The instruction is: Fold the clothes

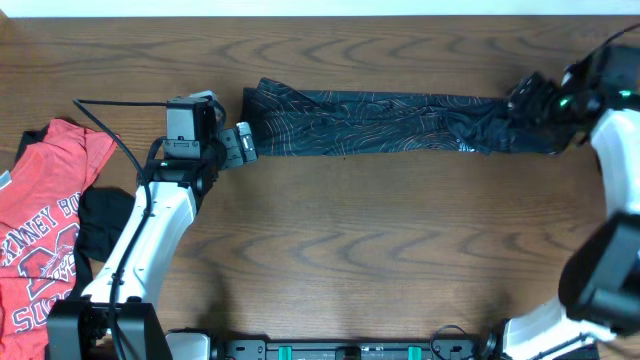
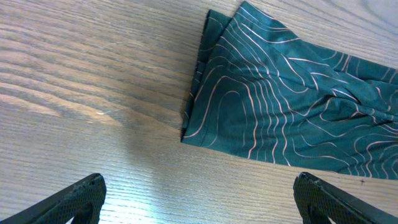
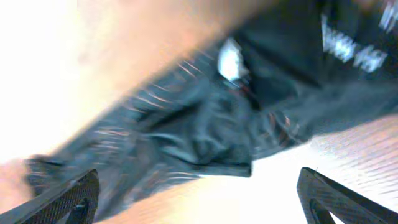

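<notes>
The black jersey (image 1: pixel 380 124) with thin pale contour lines lies as a long folded strip across the far side of the table. Its left end shows in the left wrist view (image 2: pixel 280 106). My left gripper (image 1: pixel 238 146) is open and empty just left of that end, apart from the cloth; its fingertips frame bare wood (image 2: pixel 199 193). My right gripper (image 1: pixel 528 100) is open over the bunched right end of the jersey (image 3: pixel 205 124), which is blurred in the right wrist view. Nothing is held between its fingers (image 3: pixel 199 193).
A red white-lettered T-shirt (image 1: pixel 45 230) lies at the left edge with a dark piece (image 1: pixel 100 225) beside it. The left arm (image 1: pixel 150 230) stretches from the front edge toward the jersey. The table's far edge runs just behind the jersey.
</notes>
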{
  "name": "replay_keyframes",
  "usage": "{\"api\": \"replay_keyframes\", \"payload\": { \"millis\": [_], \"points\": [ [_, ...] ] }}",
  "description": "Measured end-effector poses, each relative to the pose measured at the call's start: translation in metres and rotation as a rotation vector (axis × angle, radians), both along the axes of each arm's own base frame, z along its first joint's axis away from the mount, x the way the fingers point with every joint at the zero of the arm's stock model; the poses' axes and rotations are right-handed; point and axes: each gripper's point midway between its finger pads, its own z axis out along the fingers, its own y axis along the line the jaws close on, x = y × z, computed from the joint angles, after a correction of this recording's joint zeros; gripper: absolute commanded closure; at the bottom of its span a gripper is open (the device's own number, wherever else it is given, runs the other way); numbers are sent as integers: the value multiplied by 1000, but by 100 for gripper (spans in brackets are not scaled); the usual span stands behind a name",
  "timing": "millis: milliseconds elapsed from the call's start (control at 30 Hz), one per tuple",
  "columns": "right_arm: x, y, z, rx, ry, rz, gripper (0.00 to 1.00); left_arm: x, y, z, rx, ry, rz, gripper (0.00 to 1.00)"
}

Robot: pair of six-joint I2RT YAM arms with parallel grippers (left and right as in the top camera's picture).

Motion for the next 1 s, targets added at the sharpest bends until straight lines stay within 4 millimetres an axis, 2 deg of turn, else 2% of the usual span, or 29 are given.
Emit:
{"api": "replay_keyframes", "payload": {
  "millis": [100,200,267,433,533,667,1000],
  "points": [
    [-5,1,44,-44,-92,23,1,0,-2,0,-9,1,-7,4],
    [-19,7,65,-72,-116,60,1,0,-1,-4,-17,13,-8,6],
    [-29,11,66,-76,-97,87,1,2,0,-14,-33,34,-9,5],
    [-50,24,55,-57,-23,178,1,14,-3,-64,-143,113,-49,5],
    [-59,31,54,-52,-1,221,1,24,-9,-82,-235,108,-86,5],
    [-66,40,63,-65,-20,260,1,35,-18,-87,-349,68,-147,5],
    [-86,64,116,-119,-164,316,1,47,-28,-86,-453,21,-203,4]
  ]
}}
